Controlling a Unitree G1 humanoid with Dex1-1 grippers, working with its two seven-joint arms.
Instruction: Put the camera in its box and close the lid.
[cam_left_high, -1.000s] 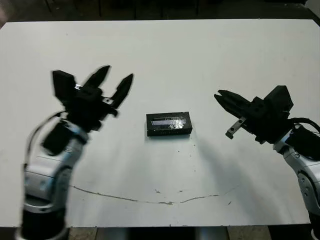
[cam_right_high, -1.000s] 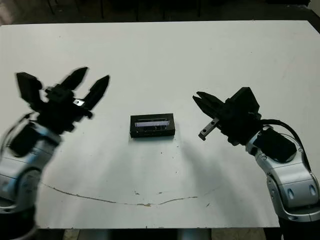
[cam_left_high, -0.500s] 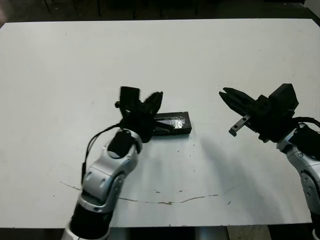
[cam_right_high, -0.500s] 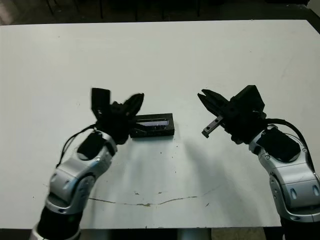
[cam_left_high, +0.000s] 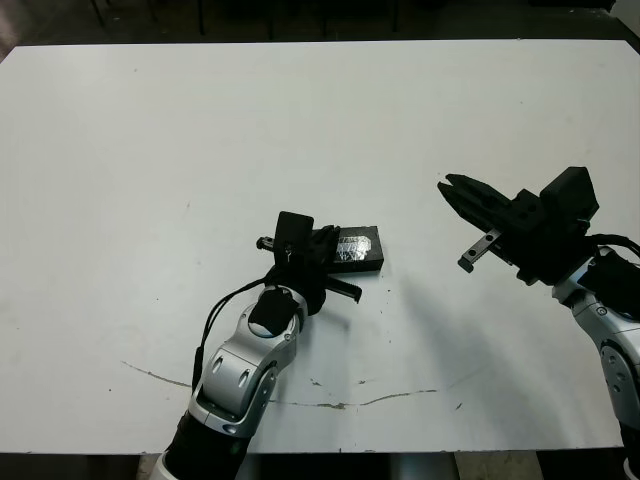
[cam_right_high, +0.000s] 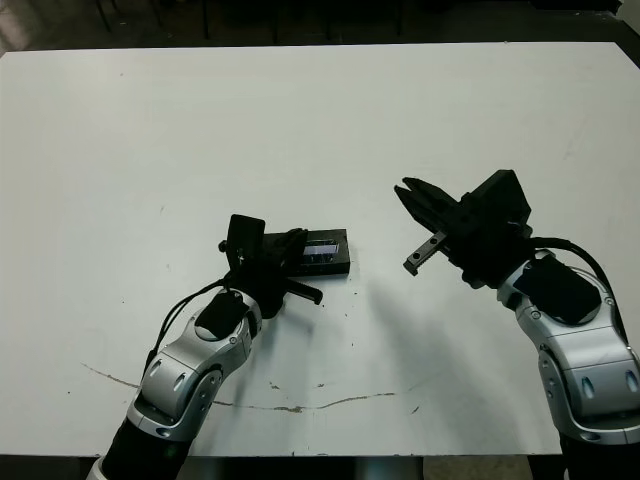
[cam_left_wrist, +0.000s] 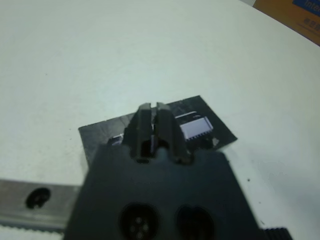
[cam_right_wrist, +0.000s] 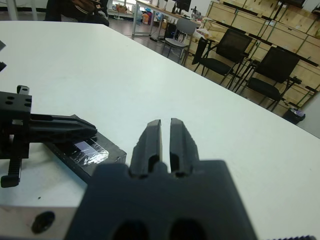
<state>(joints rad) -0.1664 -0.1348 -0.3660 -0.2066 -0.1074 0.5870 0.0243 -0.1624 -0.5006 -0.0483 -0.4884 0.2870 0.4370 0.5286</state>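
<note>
The left arm rises from the near edge of the white worktop (cam_left_high: 120, 150), its silver forearm slanting up and to the right, wrist bent so the left claw (cam_left_high: 325, 250) lies low over the left end of the box (cam_left_high: 366, 262). In the left wrist view its two black fingers (cam_left_wrist: 152, 125) are pressed together with no gap, resting over the lid (cam_left_wrist: 200, 131), whose shiny window strip shows on either side of the fingers; they appear to touch the lid's surface, though contact is hard to confirm from above. Nothing is gripped between them.

The box sits near the middle of the worktop, the lid lying flat on top of it. The camera cannot be seen separately.

To the right, well apart from the box, the right arm comes in from the right edge with its elbow low and forearm angled up and leftward. The right claw (cam_right_high: 412, 192) hovers above the worktop, pointing left toward the box, fingers (cam_right_wrist: 152, 137) nearly together with only a thin slit between them, empty.
</note>
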